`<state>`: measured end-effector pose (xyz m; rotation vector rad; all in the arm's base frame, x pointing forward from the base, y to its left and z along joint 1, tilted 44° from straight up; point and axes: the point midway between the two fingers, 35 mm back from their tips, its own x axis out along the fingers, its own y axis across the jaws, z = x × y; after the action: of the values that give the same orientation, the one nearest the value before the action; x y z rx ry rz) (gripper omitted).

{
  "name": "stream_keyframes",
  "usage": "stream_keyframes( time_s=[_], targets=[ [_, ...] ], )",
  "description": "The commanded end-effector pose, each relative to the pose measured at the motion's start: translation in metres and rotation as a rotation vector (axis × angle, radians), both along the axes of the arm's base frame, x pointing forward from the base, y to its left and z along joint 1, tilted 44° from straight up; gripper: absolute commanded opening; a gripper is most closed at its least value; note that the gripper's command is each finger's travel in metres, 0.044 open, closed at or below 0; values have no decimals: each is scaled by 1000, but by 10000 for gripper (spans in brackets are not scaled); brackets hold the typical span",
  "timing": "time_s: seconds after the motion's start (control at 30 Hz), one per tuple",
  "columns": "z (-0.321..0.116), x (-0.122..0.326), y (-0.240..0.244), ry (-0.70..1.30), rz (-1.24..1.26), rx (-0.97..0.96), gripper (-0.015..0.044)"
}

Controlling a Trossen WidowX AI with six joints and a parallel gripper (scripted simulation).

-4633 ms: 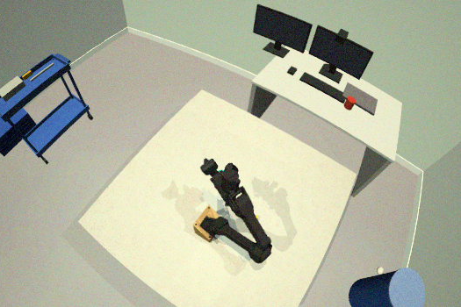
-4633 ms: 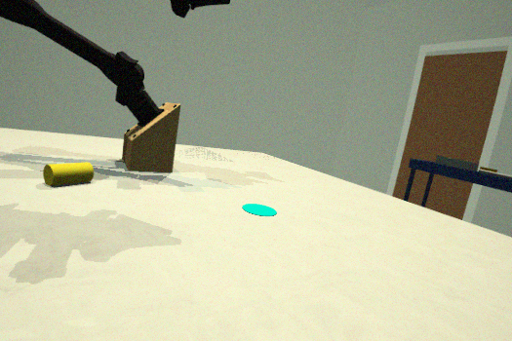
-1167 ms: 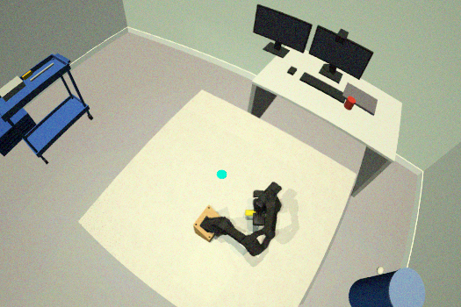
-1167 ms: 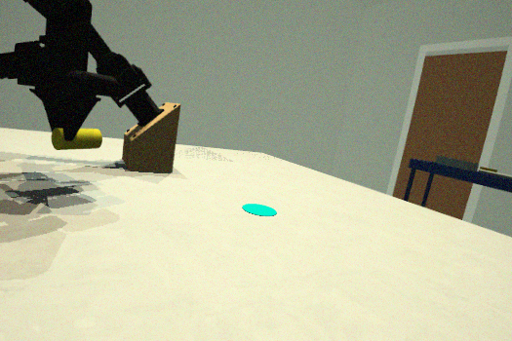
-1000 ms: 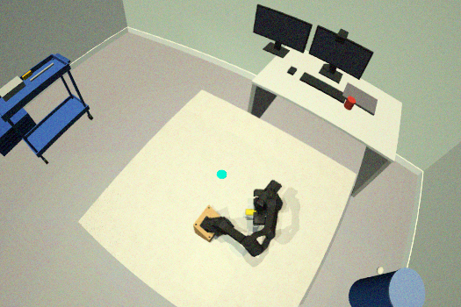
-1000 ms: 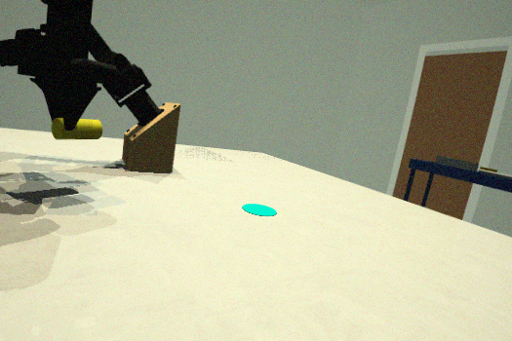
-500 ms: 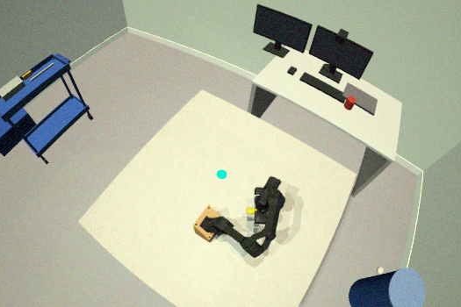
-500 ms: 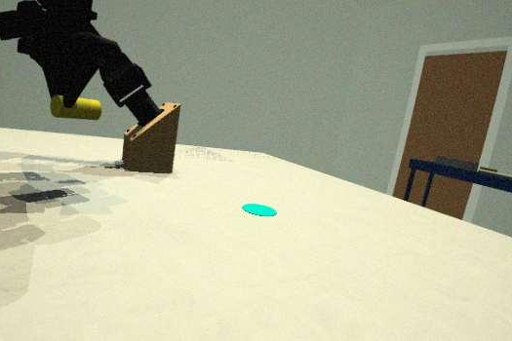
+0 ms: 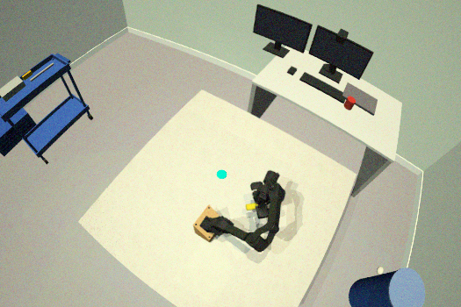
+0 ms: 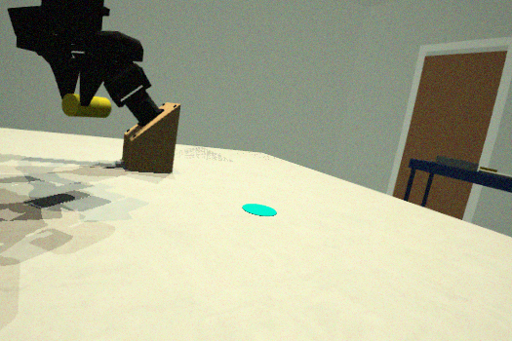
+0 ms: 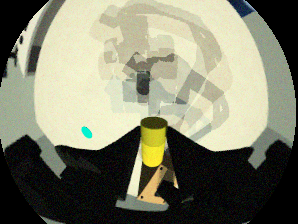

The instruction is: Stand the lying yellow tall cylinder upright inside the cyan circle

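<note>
Exterior view: yellow cylinder [image 9: 250,206] [image 10: 98,106] [image 11: 153,142] sideways, plain, round-ended, raised; claw [image 9: 257,205] [image 10: 78,99] [image 11: 153,128] clamped on it.

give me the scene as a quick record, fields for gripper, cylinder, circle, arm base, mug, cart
gripper: shut on the yellow cylinder, fingers across its side
cylinder pose: raised off the tabletop, lying roughly level, not upright
circle: cyan, flat on the tabletop, nothing standing on it
arm base: wooden block, slanted top
mug: red, on the white desk
cart: blue, two shelves, off to the side
task state: cylinder grasped, not yet stood in the circle
</note>
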<state>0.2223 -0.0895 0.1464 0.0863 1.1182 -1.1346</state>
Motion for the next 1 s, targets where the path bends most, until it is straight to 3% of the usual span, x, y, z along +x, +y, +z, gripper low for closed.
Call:
stream_keyframes(
  time_s=[0.0,0.97],
  targets=[
    [-1,11,7,40,60,13,105],
    [-32,68,56,406,476,37,105]
  ],
)
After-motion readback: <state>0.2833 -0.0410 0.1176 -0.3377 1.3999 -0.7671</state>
